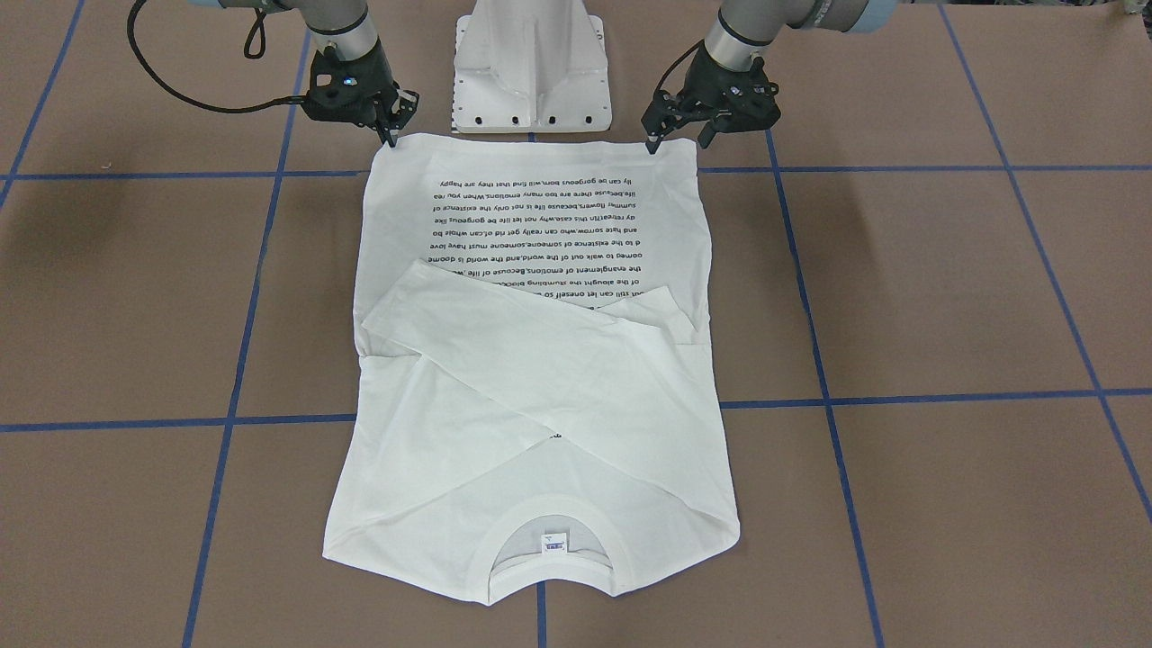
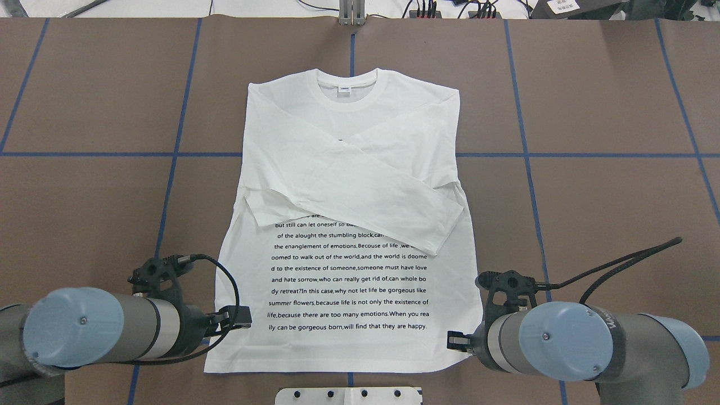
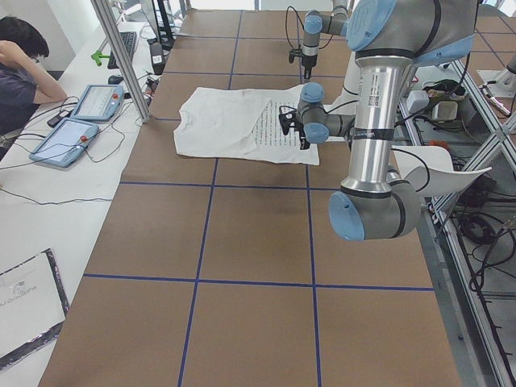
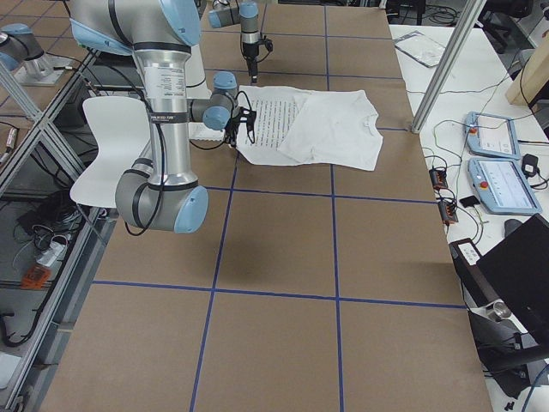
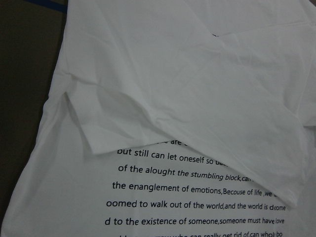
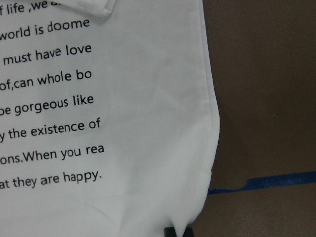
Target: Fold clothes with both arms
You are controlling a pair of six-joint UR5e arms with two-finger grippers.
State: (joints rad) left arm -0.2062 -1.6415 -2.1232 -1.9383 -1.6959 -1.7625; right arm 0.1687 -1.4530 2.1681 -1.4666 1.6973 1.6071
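Shirt (image 2: pixel 349 270) lies flat mid-table (image 2: pixel 590 214), text side up. Collar (image 2: pixel 347 103) is on the far side from the robot and the hem (image 2: pixel 337 367) sits just in front of the base (image 1: pixel 531 81). Both sleeves (image 2: pixel 388 185) are folded in and crossed over the chest, covering the top lines of text.

Left gripper (image 1: pixel 679 137) is at its hem corner with fingers wide. Both tips hover above the cloth near the corner. Its wrist cam shows mostly cloth and no fingers.

Right gripper (image 1: pixel 392 133) is at the other hem corner with fingers narrow. Its wrist cam shows the dark tips (image 6: pixel 170 232) close together with the corner cloth gathered at them, so it looks pinched. A blue tape line (image 6: pixel 261 181) runs just beside that corner.

Both arms are low, on either side of the base.
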